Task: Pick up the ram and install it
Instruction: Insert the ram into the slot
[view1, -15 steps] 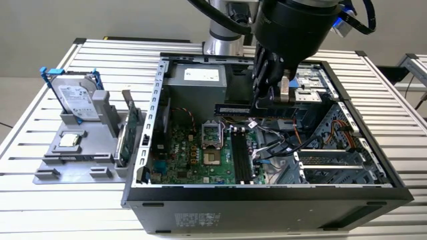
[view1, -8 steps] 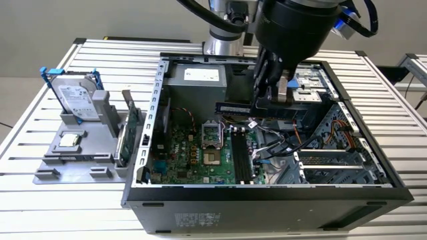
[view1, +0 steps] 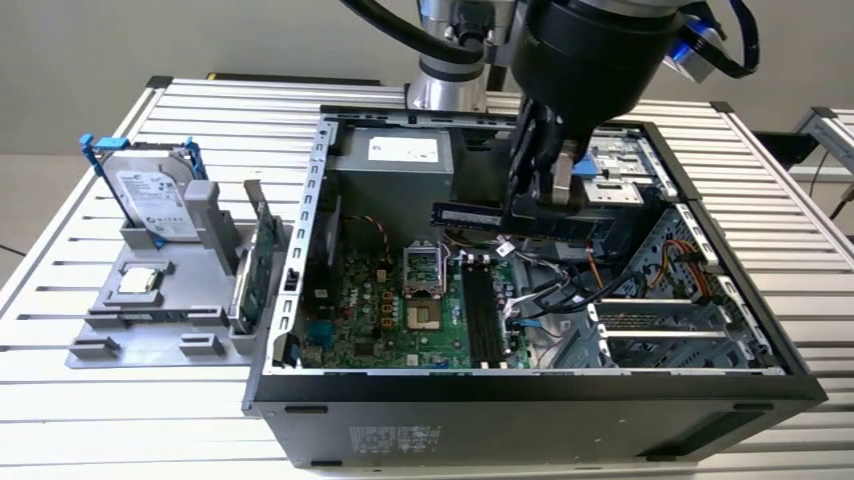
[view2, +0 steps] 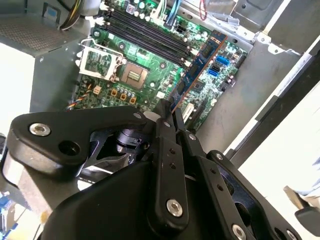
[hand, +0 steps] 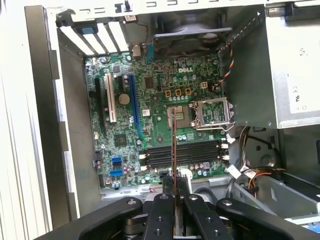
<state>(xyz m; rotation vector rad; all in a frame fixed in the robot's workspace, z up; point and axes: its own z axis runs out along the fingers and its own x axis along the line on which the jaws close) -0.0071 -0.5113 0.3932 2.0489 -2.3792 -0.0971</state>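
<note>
Exterior view first: a slatted metal table carries an open computer case lying on its side, so the green motherboard faces up inside it. At the exterior view's left, outside the case, a grey holder stands with a hard drive upright in it, well apart from the work.

The arm reaches down from the far side into the case opening. Its gripper is clamped on the ram, the fingers pinching the flat faces of the stick near its middle, so both ends stick out free. The ram hangs level above the motherboard and touches nothing below it.

The relation that matters is between this stick and the black memory slots. The ram's long axis runs across the exterior view, left to right. The slots run from near to far. The two are therefore crossed, close to square with each other, not parallel.

In the first wrist view the same thing shows from above: the ram appears as a thin edge-on line leaving the gripper and passing straight over the memory slots, which lie crosswise under it. Its outer end reaches towards the processor socket.

By my judgement the stick is over the right part of the board, but it is not lined up with any slot.
</note>
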